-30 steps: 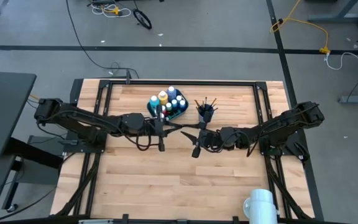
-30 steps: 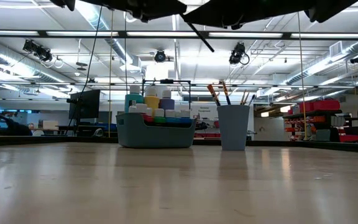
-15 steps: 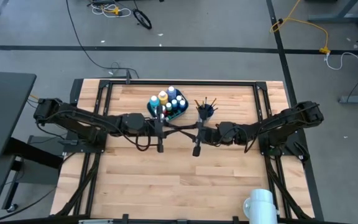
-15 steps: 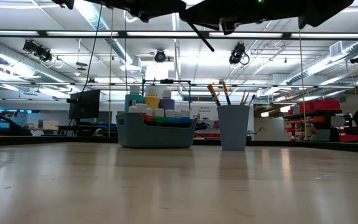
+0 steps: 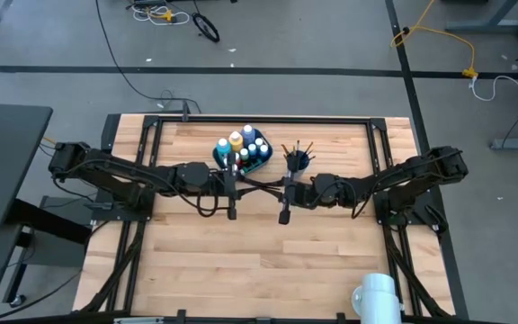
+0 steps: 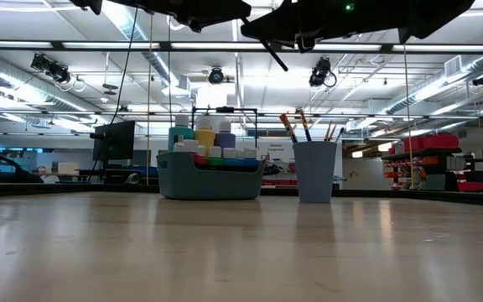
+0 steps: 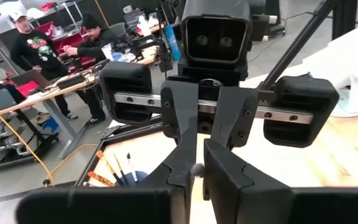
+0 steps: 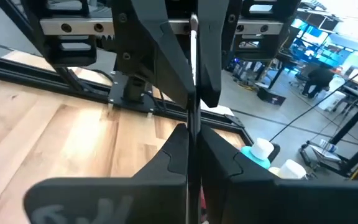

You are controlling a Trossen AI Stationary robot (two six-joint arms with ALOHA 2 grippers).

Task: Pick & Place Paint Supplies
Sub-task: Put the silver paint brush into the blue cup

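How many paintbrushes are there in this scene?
5: four brushes stand in the blue cup; one paintbrush is gripped in the air between the left claw and the right claw. More may hide inside the cup.

A wooden table [image 5: 259, 261] stands on a grey floor [image 5: 268, 36] strewn with cables [image 5: 439, 36]. Ceiling lights [image 6: 99, 45] run overhead. Beyond are red shelves [image 6: 430, 155], a monitor [image 6: 114, 140], and two people [image 7: 55, 46] at a bench.

The right pincer [image 5: 281, 194] has moved in and closed on the paintbrush [image 8: 193, 93].
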